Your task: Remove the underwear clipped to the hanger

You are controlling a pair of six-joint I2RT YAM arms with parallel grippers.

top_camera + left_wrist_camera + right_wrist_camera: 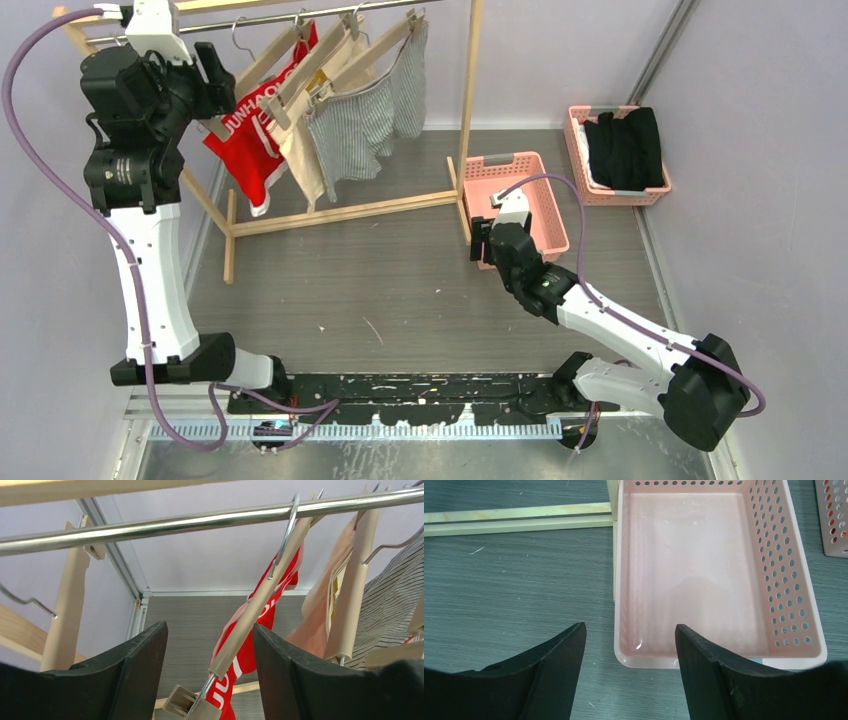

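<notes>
Three pieces of underwear hang clipped to wooden hangers on the metal rail (150, 527): red underwear with white lettering (250, 150) (245, 655), cream underwear (300, 155) (320, 610) and striped underwear (350, 130) (395, 610). My left gripper (218, 90) (210, 630) is raised at the lower end of the red pair's hanger (260, 600). Its jaws are open on either side of the hanger arm and its beige clip (182, 702), with gaps on both sides. My right gripper (480, 240) (630, 630) is open and holds nothing, low over the table at the near corner of a pink basket (644, 662).
The wooden rack's base bars (340, 210) lie across the table between the arms and the clothes. The empty pink basket (515, 160) stands by the rack's right post. A second pink basket (575, 130) at the back right holds a black garment (620, 150).
</notes>
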